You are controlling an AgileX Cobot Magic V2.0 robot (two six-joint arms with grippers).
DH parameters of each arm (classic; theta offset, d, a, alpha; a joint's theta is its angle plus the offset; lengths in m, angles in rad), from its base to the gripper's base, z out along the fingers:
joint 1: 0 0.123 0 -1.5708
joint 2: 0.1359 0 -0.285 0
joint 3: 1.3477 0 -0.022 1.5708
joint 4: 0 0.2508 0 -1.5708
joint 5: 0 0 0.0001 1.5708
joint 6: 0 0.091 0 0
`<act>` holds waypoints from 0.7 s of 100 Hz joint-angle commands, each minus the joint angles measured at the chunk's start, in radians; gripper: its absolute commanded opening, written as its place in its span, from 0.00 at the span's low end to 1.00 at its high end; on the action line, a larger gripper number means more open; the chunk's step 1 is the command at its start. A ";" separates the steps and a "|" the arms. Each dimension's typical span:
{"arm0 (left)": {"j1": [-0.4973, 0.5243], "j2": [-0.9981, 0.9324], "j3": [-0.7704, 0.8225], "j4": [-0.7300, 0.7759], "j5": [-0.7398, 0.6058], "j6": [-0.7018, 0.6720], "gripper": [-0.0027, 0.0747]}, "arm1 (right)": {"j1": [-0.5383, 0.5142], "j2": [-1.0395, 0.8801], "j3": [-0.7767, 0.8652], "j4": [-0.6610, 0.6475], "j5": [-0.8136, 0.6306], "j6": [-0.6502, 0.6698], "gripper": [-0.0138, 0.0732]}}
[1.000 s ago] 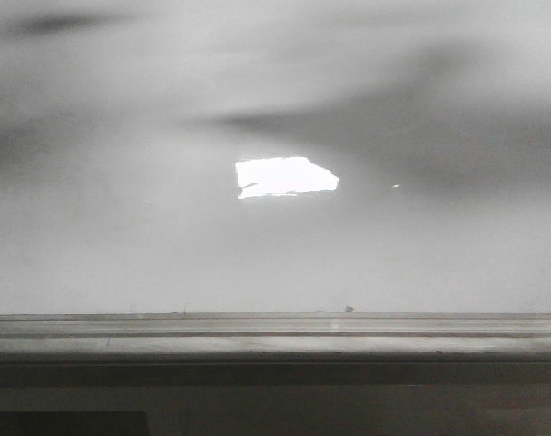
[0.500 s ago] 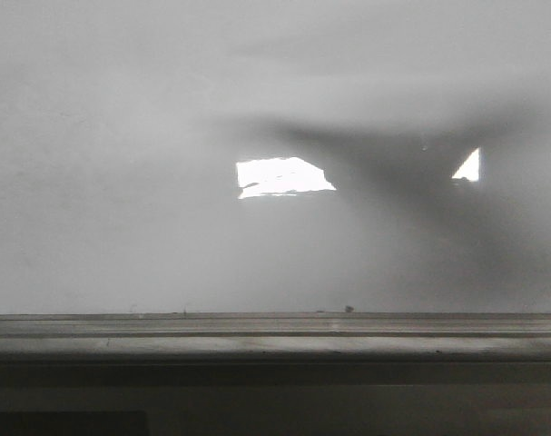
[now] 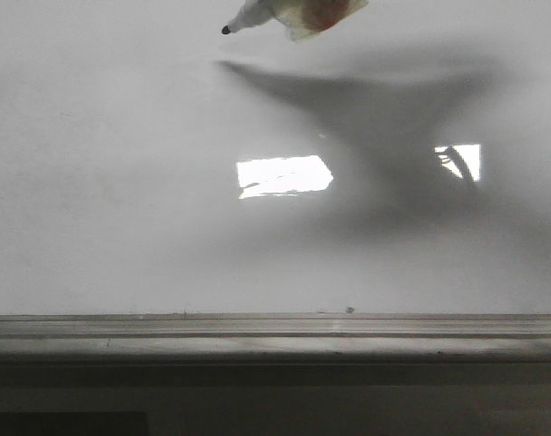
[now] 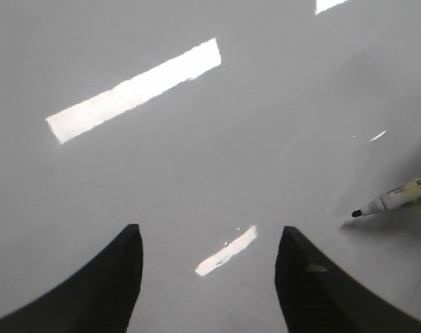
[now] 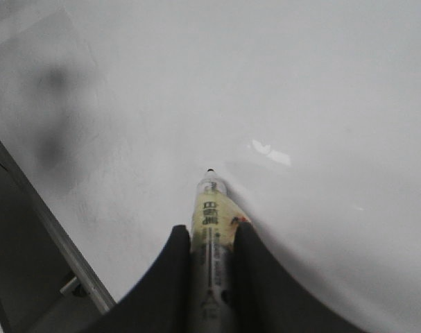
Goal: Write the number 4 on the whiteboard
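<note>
And in comes the white-barrelled, black-tipped marker [image 3: 257,15] near the top edge of the glossy white-grey whiteboard [image 3: 121,209], absent a moment ago! No 4 drawn yet. Best touch down lightly and squarely. Right gripper [image 5: 211,239] clamps the marker; left gripper [image 4: 209,250] gapes wide, empty.

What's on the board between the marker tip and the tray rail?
Only the marker's shadow and light reflections on bare whiteboard between marker tip and rail, per front view.

Whiteboard [image 3: 121,227]: glossy white-grey, upright, fills view, grey tray rail below; no "4" visible.
</note>
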 commanded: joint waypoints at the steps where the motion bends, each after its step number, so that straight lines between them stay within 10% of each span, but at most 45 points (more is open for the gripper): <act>1: 0.005 -0.001 -0.027 -0.031 -0.073 -0.013 0.53 | 0.021 -0.013 -0.025 0.036 -0.084 -0.022 0.09; 70: 0.005 -0.001 -0.027 -0.037 -0.077 -0.013 0.53 | 0.026 0.038 -0.019 0.027 -0.155 -0.023 0.09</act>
